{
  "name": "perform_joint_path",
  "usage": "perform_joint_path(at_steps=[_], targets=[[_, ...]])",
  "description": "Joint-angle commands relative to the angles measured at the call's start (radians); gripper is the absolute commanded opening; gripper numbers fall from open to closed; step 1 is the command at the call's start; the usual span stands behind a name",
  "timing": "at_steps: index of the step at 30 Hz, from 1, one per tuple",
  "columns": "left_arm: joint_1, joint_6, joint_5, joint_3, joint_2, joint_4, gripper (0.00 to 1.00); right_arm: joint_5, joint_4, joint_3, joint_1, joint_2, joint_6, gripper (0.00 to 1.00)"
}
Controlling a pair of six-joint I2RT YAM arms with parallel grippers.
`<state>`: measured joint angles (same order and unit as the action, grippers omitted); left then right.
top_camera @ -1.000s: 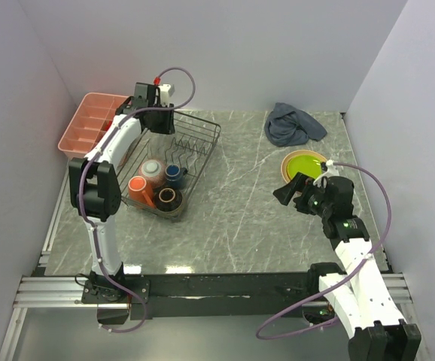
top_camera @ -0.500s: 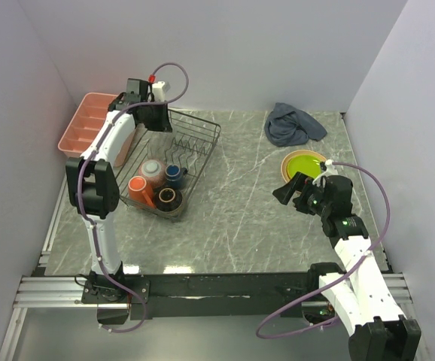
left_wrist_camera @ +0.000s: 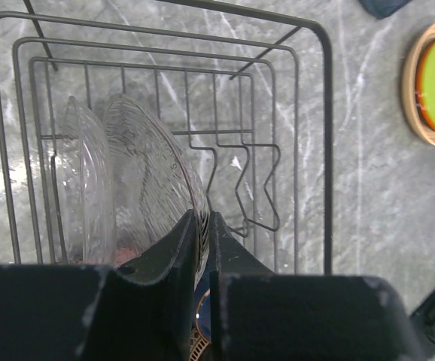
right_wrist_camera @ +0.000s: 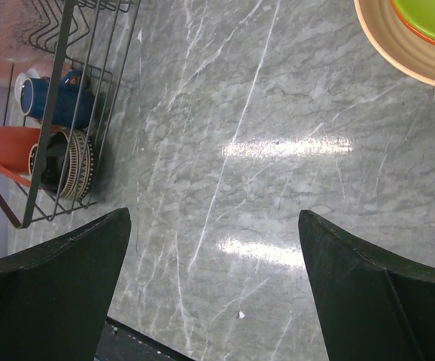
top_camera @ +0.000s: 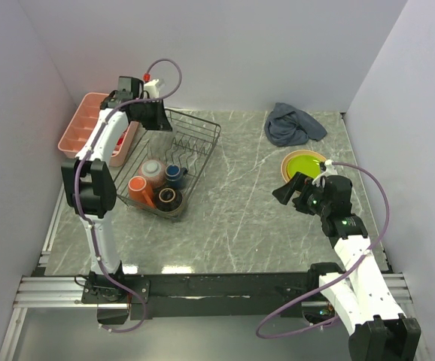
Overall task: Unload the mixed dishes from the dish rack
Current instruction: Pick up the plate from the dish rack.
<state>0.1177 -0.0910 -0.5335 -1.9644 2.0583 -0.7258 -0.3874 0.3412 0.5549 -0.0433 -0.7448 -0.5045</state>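
The black wire dish rack sits left of centre. At its near end lie an orange mug, a pinkish bowl, a small dark blue cup and a dark brown bowl. Two clear glass plates stand upright at its far end. My left gripper is shut on the rim of the nearer clear glass plate; the other one stands beside it. My right gripper hangs open over bare table, near the tan-yellow plate with the lime green plate stacked on it.
A pink compartment tray lies left of the rack against the wall. A grey-blue cloth is bunched at the back right. Grey marble table stretches between the rack and the stacked plates.
My left gripper has closed onto the glass plate's rim, and its wrist has shifted left and back over the rack's far end. The right arm has not moved.
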Motion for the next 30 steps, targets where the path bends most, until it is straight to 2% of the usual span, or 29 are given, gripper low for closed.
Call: perform_joint_path(at_steps=[1,9,23,30], targets=[[-0.018,-0.036,-0.138,-0.05,-0.073,-0.027,0.12,-0.015,-0.054,-0.001,-0.006,-0.002,-0.005,1.0],[-0.024,-0.045,-0.218,-0.022,-0.121,-0.037,0.12,-0.024,-0.062,-0.004,-0.004,-0.001,-0.012,1.0],[-0.023,-0.075,-0.266,0.076,-0.213,-0.041,0.09,-0.047,-0.071,-0.003,-0.004,-0.001,-0.02,1.0],[0.057,-0.007,-0.212,0.177,-0.348,-0.008,0.07,-0.079,-0.076,0.008,-0.006,-0.01,-0.034,1.0]])
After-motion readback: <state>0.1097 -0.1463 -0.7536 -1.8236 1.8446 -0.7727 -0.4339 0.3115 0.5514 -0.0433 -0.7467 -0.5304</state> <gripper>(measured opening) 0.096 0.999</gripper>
